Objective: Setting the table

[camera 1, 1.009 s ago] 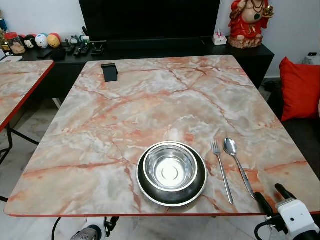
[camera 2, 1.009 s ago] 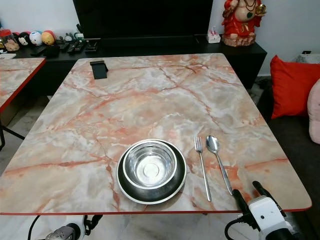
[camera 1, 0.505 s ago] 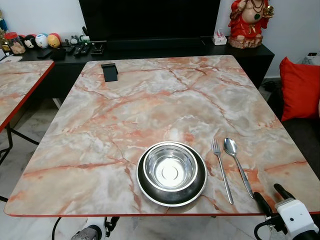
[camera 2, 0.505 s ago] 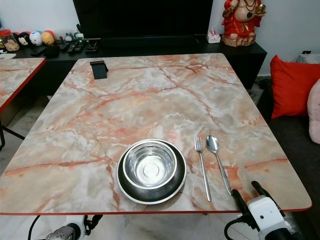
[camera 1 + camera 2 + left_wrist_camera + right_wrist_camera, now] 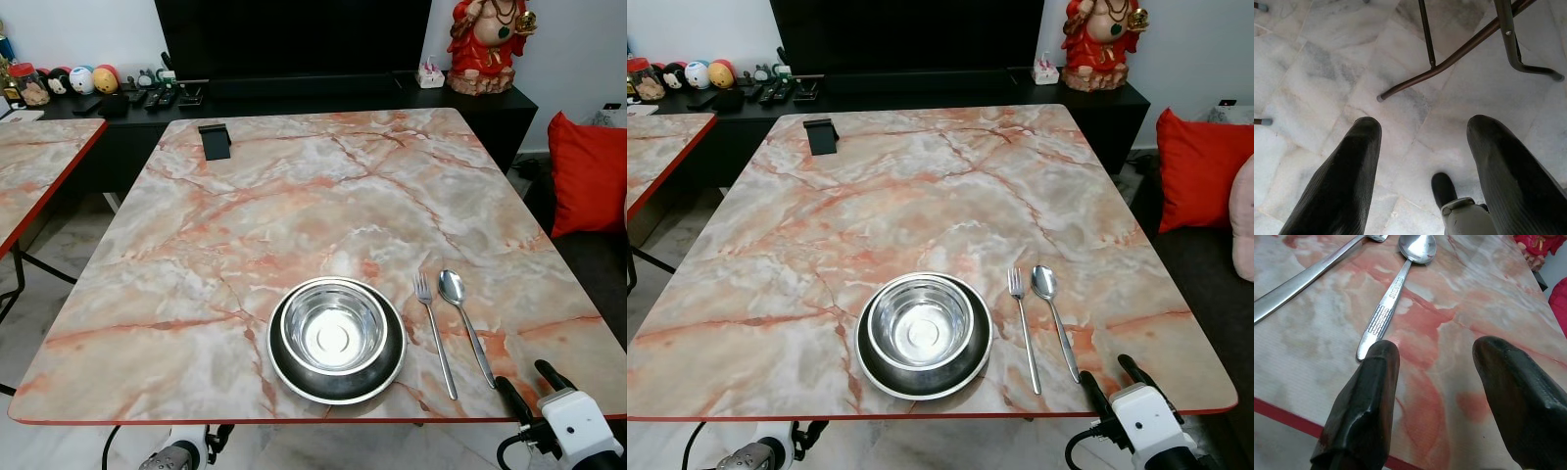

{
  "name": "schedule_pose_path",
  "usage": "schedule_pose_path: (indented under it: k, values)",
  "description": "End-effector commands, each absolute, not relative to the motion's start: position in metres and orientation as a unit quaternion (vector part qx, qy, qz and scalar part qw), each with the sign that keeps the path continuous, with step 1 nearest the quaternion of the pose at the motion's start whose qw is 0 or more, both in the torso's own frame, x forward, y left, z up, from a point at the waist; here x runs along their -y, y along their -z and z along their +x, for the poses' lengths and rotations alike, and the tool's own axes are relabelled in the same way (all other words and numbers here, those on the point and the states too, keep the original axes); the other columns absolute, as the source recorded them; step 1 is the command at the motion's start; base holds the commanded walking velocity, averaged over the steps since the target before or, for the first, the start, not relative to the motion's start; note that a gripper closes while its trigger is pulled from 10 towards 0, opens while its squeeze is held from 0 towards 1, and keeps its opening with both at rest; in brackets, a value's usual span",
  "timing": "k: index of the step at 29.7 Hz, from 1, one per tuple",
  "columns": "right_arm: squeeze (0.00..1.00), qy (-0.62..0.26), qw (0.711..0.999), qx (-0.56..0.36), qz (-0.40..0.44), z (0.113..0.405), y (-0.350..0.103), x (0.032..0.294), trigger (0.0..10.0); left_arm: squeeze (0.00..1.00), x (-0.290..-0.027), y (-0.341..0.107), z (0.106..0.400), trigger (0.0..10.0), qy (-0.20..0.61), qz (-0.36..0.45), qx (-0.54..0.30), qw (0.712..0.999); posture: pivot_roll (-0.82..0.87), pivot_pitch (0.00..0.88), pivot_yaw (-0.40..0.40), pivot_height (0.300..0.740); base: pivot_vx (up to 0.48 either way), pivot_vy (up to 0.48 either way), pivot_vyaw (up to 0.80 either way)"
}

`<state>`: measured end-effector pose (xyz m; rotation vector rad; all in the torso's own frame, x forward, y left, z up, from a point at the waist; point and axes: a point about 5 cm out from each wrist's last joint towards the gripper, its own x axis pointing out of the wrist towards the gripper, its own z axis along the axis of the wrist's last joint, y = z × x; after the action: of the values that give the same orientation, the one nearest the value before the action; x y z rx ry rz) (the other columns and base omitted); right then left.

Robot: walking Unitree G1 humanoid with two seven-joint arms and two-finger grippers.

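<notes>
bowls: 1 (image 5: 333, 328) | plates: 1 (image 5: 284, 365) | forks: 1 (image 5: 434, 334) | spoons: 1 (image 5: 464, 321) | tables: 2 (image 5: 245, 215) (image 5: 34, 162) | red cushions: 1 (image 5: 589, 174) | statues: 1 (image 5: 487, 44)

Colours and surface patterns

Table (image 5: 294, 196): pink-orange marble veining on grey-white, red edge just below the black fingers (image 5: 1364, 416). Bowl (image 5: 334, 328): polished silver, on a black silver-rimmed plate (image 5: 284, 367). Spoon (image 5: 1400, 279), ahead of the fingers: silver, brick-textured handle. Fork (image 5: 435, 333): silver. Cushion (image 5: 588, 176): red.
</notes>
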<state>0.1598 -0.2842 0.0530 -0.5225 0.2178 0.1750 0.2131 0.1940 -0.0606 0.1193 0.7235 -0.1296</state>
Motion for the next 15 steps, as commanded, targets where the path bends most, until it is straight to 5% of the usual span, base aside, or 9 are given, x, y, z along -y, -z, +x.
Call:
schedule_pose_path:
  k: [1,15]
  values:
    - [0.0,-0.094,0.957,-0.109,-0.252,0.159,-0.051,0.281,10.0,0.0,-0.193,0.062,0.211,10.0,0.071,0.064,-0.356,0.929,-0.09,0.0,0.026,0.74,0.0,0.0,0.0]
    - [0.0,-0.022,0.954,-0.099,-0.281,0.157,-0.051,0.297,10.0,0.0,-0.192,0.064,0.207,10.0,0.078,0.067,-0.361,0.927,-0.09,0.0,0.038,0.74,0.0,0.0,0.0]
